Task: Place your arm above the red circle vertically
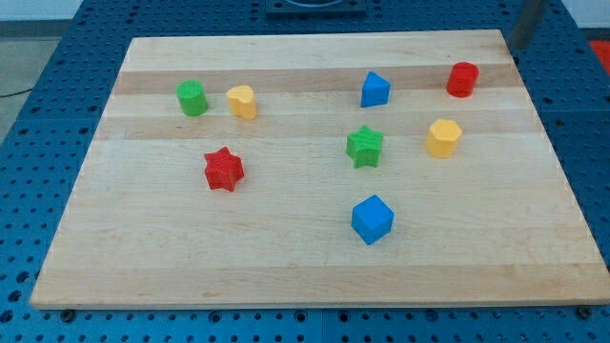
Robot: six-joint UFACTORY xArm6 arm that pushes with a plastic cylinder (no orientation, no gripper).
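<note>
Nearest me: blue cube [372, 219], well below-left of my tip [520, 45]. Then red star [224, 169], green star [364, 146], yellow block [443, 137]. Farther: green cylinder [192, 98], yellow block [242, 101], blue block [375, 90]. Red circle [462, 79] sits near tip, below-left, apart. Rod cut off by view's top, blurry. No pincer fitted, holds nothing. Table [286, 276] wood.
</note>
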